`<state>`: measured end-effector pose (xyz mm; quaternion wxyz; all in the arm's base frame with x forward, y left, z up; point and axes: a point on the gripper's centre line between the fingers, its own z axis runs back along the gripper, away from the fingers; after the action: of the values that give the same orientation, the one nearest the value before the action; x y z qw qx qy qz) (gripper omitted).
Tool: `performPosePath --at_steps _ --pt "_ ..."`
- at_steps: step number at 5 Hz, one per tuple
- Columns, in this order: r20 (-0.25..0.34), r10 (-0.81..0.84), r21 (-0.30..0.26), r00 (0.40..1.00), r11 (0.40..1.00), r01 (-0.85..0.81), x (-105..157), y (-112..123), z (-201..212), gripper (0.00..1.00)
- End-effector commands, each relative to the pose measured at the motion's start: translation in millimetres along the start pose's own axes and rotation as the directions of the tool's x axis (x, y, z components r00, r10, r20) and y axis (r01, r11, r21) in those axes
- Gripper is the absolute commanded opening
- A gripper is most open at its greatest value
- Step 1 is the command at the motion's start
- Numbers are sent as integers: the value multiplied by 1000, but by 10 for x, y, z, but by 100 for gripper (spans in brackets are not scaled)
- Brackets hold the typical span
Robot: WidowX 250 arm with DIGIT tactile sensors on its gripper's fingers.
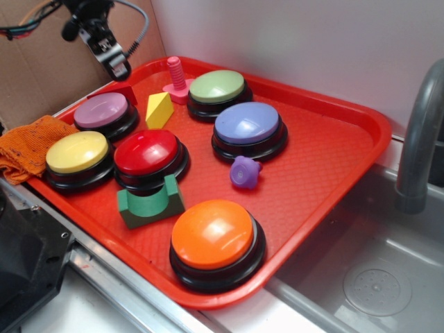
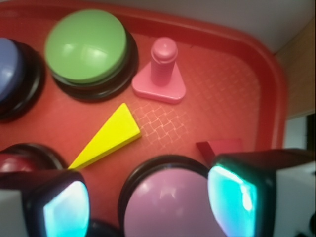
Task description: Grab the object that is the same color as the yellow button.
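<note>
A small yellow wedge block [image 1: 159, 109] lies on the red tray [image 1: 326, 149] between the mauve button and the pink bolt; the wrist view shows the same block [image 2: 107, 137] as a slanted triangle. The yellow button [image 1: 77, 154] sits at the tray's left edge. My gripper [image 1: 114, 64] hangs high over the tray's back left corner, above the mauve button. In the wrist view the gripper [image 2: 153, 205] is open, its two fingers wide apart over the mauve button [image 2: 168, 202], with nothing between them. The yellow block lies ahead and left of the fingers.
The tray also holds a pink bolt [image 1: 176, 78], light green button [image 1: 217, 89], blue-violet button [image 1: 248, 125], red button [image 1: 148, 154], orange button [image 1: 214, 236], green arch block [image 1: 149, 205], purple knob [image 1: 244, 171] and a small red block [image 2: 220, 148]. An orange cloth [image 1: 28, 144] lies left; a sink [image 1: 374, 277] lies right.
</note>
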<state>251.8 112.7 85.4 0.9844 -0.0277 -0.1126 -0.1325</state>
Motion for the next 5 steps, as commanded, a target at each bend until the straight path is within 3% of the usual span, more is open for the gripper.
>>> performPosePath --at_steps 1,2,5 --pt "23 -26 25 999 999 26 276 -88 -146 100" --pt "22 -49 28 999 998 48 367 -172 -211 100" --pt "-11 -44 21 999 999 44 325 -229 -462 100"
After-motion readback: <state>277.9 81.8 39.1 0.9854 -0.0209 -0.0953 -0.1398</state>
